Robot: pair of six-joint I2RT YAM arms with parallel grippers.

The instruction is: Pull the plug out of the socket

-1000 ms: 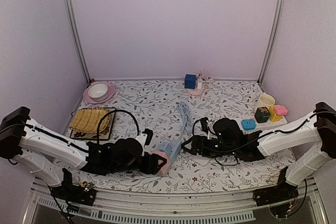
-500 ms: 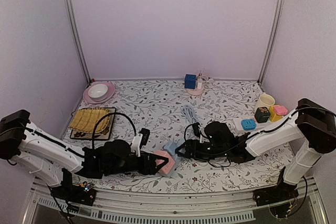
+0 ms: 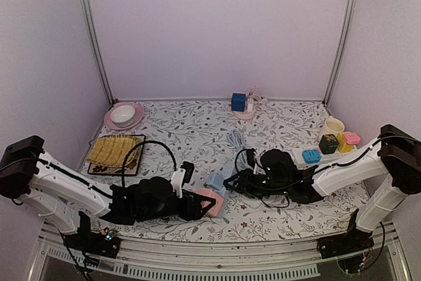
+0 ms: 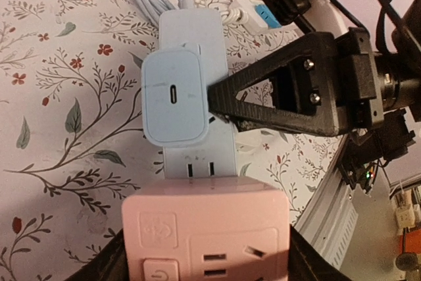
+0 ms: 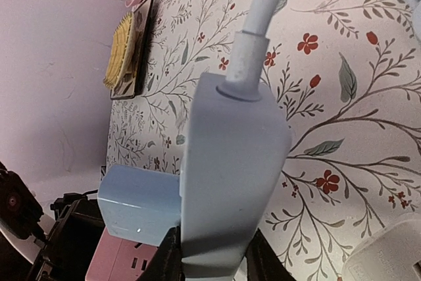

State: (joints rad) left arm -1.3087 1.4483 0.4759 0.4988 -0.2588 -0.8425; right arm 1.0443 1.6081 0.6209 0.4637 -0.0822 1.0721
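Observation:
My left gripper [image 3: 200,205] is shut on a pink socket cube [image 3: 208,199] [image 4: 210,228], with a dark finger at each lower corner of it. The cube sits on the near part of a light-blue power strip [image 3: 217,181] [image 4: 192,27] [image 5: 230,162]; I cannot tell whether they are joined. A light-blue charger plug [image 4: 174,97] [image 5: 138,205] sits in the strip's top face. My right gripper [image 3: 230,181] [image 5: 210,264] is shut on the strip's sides. The strip's white cable [image 3: 234,140] [image 5: 263,11] runs away toward the back.
A pink plate with a white bowl [image 3: 123,116] and a bamboo mat on a black tray [image 3: 115,151] lie at the left. A blue cube [image 3: 238,102] stands at the back. At the right are a cream cup [image 3: 333,126] and coloured blocks [image 3: 329,144].
My right gripper's jaws have come together onto the light-blue strip. My left gripper and the cube with the strip have shifted slightly right.

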